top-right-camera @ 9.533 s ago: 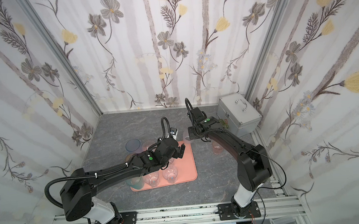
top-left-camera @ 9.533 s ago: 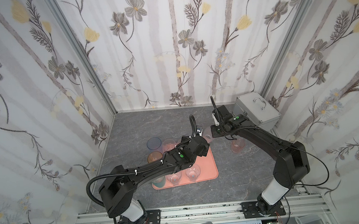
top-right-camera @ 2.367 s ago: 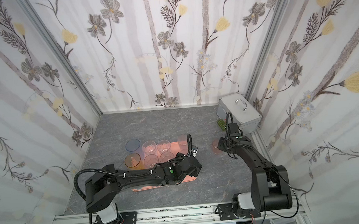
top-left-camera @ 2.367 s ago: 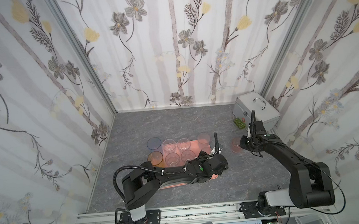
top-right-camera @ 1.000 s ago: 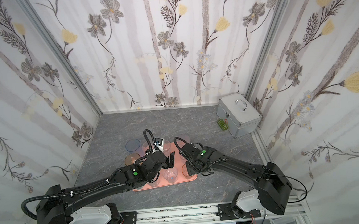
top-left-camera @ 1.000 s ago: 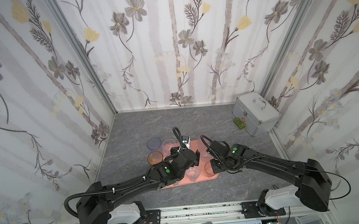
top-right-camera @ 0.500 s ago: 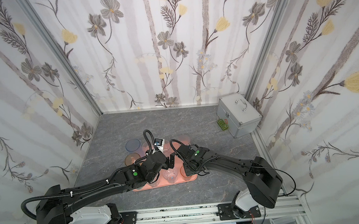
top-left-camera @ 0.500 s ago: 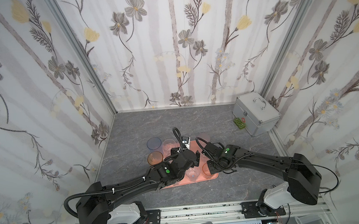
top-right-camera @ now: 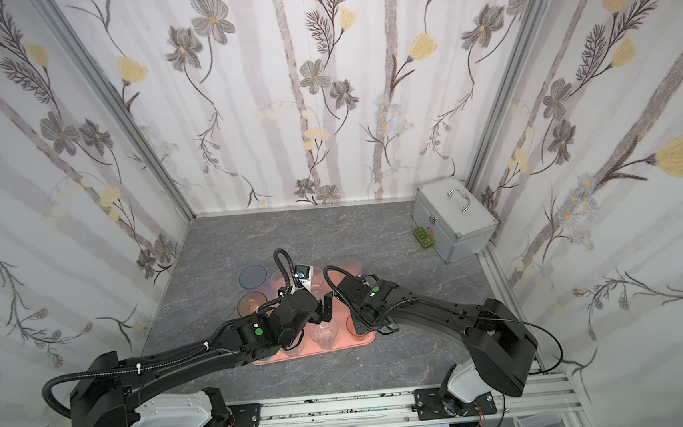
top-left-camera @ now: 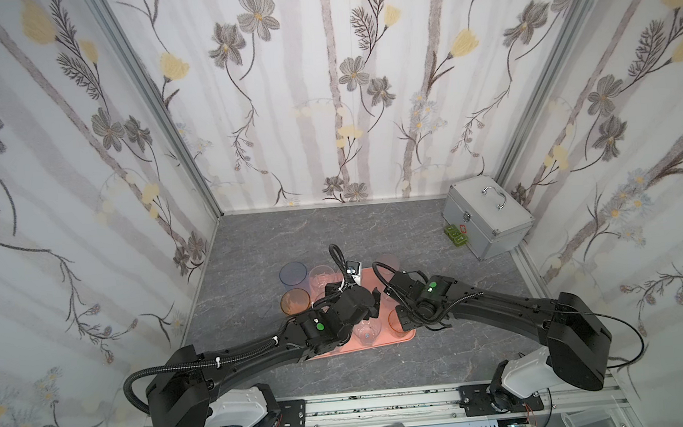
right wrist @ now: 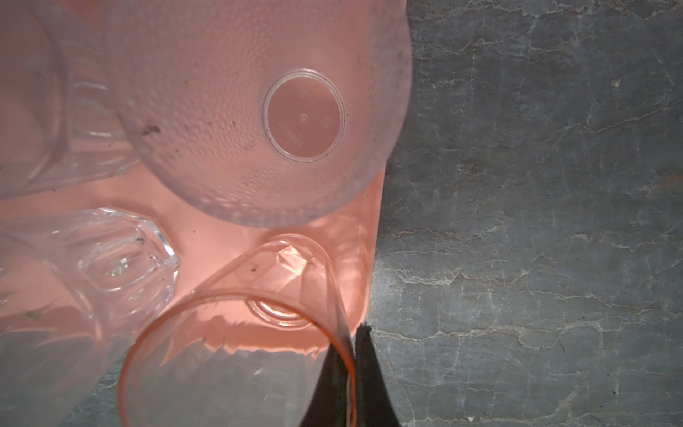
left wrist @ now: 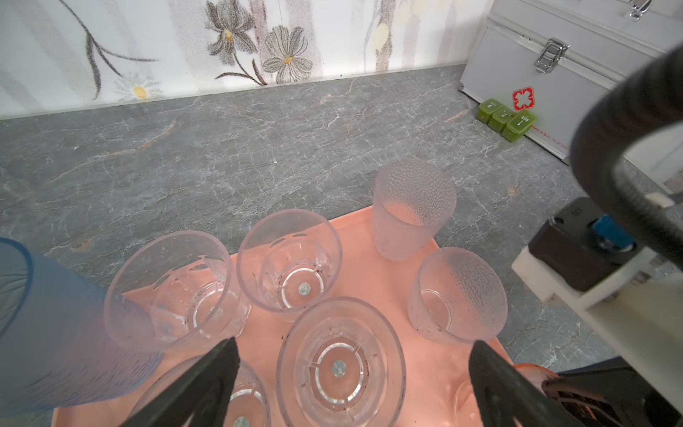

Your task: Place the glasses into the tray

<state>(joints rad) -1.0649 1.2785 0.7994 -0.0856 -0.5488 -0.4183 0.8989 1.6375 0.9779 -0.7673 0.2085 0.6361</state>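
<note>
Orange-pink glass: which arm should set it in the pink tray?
Right. The right gripper pinches the orange-pink see-through glass by its rim over the salmon-pink tray; the left gripper hangs open above a clear glass.

Tray (top-left-camera: 383,341) packed, floor (top-left-camera: 333,232) behind open
Glasses (left wrist: 340,366) crowd the tray, gaps apparently narrow; grey floor at frame centre lies free, silver case (top-left-camera: 486,220) blocks centre-right.

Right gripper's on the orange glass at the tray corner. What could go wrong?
1. The right gripper pinches only one wall of the orange-pink glass, near a corner of the tray: it may tip off on release.
2. The open left gripper hangs over packed clear glasses: descending could knock them.
</note>
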